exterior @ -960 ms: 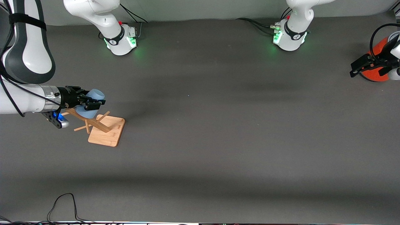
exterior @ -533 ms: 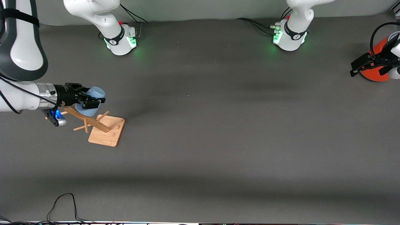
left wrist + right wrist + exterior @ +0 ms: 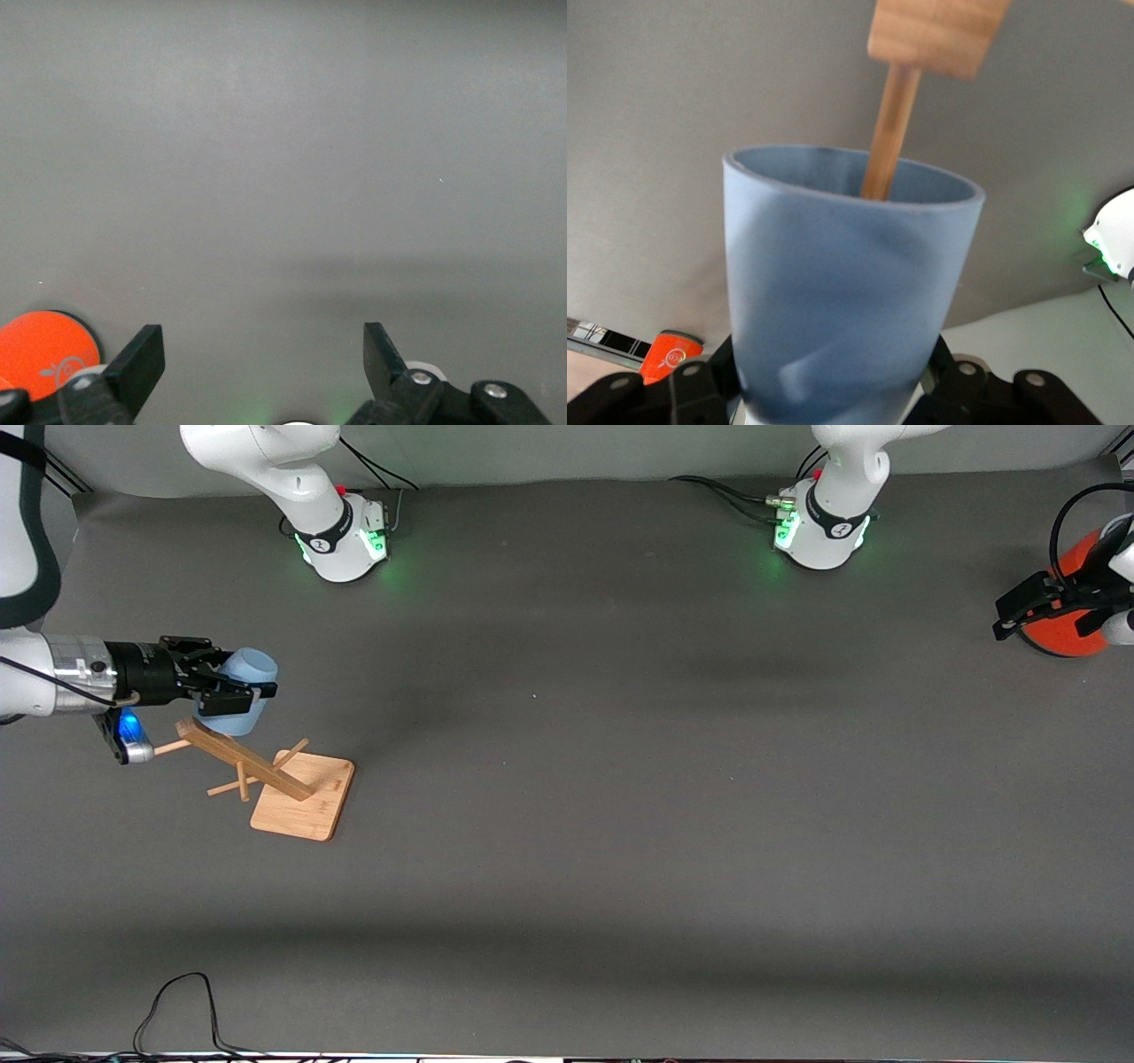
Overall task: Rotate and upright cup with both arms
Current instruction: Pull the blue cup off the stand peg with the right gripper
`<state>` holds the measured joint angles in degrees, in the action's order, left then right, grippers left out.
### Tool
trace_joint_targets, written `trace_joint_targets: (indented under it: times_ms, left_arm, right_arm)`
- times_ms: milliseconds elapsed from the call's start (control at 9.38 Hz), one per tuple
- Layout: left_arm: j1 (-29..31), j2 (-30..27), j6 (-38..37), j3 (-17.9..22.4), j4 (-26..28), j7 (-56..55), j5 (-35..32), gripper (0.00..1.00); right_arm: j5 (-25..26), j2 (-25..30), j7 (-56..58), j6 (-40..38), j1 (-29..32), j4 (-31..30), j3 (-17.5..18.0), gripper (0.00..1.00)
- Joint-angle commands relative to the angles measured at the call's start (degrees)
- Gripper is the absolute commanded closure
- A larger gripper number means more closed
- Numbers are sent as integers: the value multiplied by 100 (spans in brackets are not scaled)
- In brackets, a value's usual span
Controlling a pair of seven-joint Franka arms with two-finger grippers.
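My right gripper is shut on the light-blue cup and holds it tilted in the air, over the upper end of the wooden rack's slanted post. In the right wrist view the cup fills the space between the fingers of the right gripper, and a wooden peg shows at its open mouth. My left gripper waits open and empty at the left arm's end of the table; it also shows in the left wrist view.
The rack's square wooden base lies on the grey table, nearer the front camera than the cup. An orange-red cylinder stands beside the left gripper and also shows in the left wrist view. A black cable lies near the front edge.
My right gripper has drawn the cup up and away from the rack, toward the right arm's end of the table. The left arm has barely moved.
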<state>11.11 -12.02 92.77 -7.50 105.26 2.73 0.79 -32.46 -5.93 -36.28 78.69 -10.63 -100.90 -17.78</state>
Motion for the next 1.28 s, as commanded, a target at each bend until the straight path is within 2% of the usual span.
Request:
trace_joint_targets:
  times_ms: [0,320,640,960,1173]
  left_arm:
    - [-13,-204,-40,20,144,79,53,0]
    - [-13,-204,-75,20,126,61,53,0]
    - [-13,-204,-84,29,126,61,53,0]
    - [-4,-178,-40,38,135,88,53,0]
    - [49,-143,12,55,161,96,53,0]
  right_arm:
    - [-391,75,-265,-82,-35,35,-6,79]
    - [-751,39,-309,-3,-71,35,56,79]
    - [-1085,74,-904,58,-307,149,65,79]
    - [-1262,5,-1030,348,-772,368,73,79]
    - [-1271,-415,-1030,1048,-1386,850,73,78]
